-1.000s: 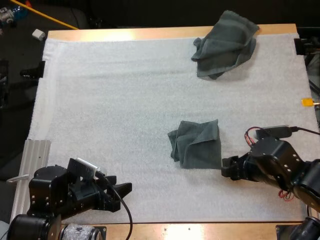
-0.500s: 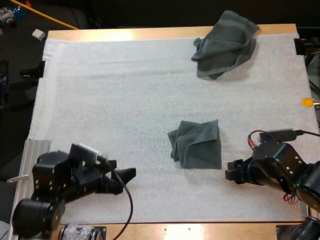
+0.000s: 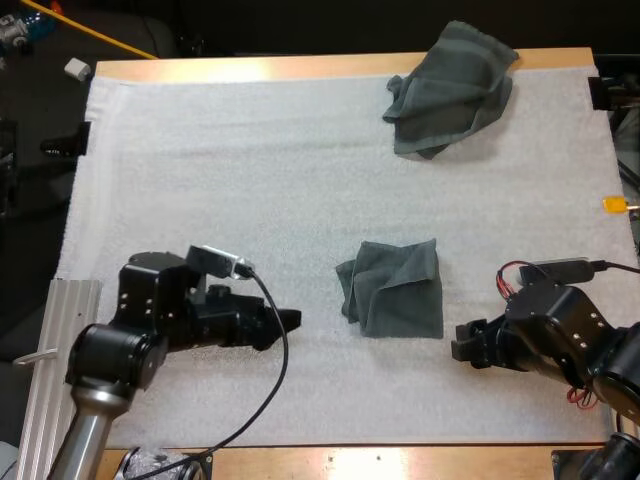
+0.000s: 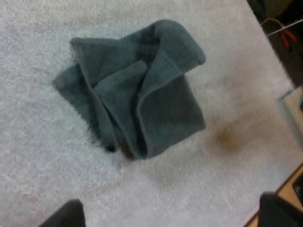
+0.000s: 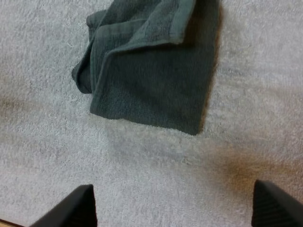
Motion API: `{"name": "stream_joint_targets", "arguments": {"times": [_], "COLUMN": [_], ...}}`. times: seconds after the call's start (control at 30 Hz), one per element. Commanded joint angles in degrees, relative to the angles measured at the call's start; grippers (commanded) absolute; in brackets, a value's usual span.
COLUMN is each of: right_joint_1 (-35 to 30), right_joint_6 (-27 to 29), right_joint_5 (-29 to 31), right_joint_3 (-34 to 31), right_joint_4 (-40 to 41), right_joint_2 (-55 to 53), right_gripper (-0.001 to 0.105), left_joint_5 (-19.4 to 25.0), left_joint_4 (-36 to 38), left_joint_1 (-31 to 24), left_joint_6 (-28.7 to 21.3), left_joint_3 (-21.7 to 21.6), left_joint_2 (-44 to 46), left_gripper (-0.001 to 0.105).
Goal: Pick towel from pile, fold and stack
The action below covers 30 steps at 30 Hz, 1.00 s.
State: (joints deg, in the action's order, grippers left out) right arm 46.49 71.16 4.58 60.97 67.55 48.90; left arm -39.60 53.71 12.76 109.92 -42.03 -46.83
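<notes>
A loosely folded dark grey-green towel (image 3: pixel 395 285) lies on the white mat (image 3: pixel 230 170), right of centre. A second, crumpled towel (image 3: pixel 450 85) sits near the far right corner. My left gripper (image 3: pixel 291 320) hovers left of the folded towel, pointing at it, a short gap away. The left wrist view has that towel (image 4: pixel 137 90) ahead of the open left gripper (image 4: pixel 170 217), with nothing between the fingers. My right gripper (image 3: pixel 462 343) rests low just right of the towel's near corner. It is open (image 5: pixel 175 208), and the towel (image 5: pixel 151 80) lies beyond its fingertips.
A ribbed aluminium rail (image 3: pixel 60 350) lies along the mat's near left edge. A black clamp (image 3: pixel 65 145) sticks out at the left side. A faint brown stain (image 4: pixel 227 139) marks the mat beside the towel.
My left arm has swung forward and right, from the near left corner to close beside the folded towel. The right gripper drew back slightly, then stayed still. Both towels are unmoved.
</notes>
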Motion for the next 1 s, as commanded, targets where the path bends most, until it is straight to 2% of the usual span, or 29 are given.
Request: {"name": "stream_joint_targets", "arguments": {"times": [0.0,0.23,0.37,0.7,0.83,0.97], "right_joint_1": [0.0,-0.03,-0.04,-0.02,0.0,0.04], "right_joint_6": [-0.34,-0.62,-0.68,-0.37,-0.25,-0.29], "right_joint_5": [0.67,0.65,0.76,0.34,0.21,0.21], "right_joint_3": [0.16,0.11,0.11,0.22,0.33,0.35], "right_joint_4": [0.75,1.29,1.77,2.55,2.5,2.46], "right_joint_2": [-0.46,-0.31,-0.29,-0.45,-0.32,-0.25], "right_gripper": [0.065,0.066,0.065,0.065,0.065,0.065], "left_joint_5": [1.18,5.17,6.87,6.73,6.64,4.38], "left_joint_4": [-3.27,-13.35,-19.13,-28.23,-30.09,-30.52], "left_joint_1": [3.08,11.7,14.57,15.66,15.78,15.66], "left_joint_6": [1.54,6.79,9.75,13.39,13.78,14.81], "left_joint_3": [-0.27,-0.43,-0.47,-0.6,-2.77,-5.12], "left_joint_2": [-3.03,-12.52,-18.96,-33.37,-40.49,-45.46], "left_gripper": [0.07,0.07,0.07,0.07,0.07,0.07]}}
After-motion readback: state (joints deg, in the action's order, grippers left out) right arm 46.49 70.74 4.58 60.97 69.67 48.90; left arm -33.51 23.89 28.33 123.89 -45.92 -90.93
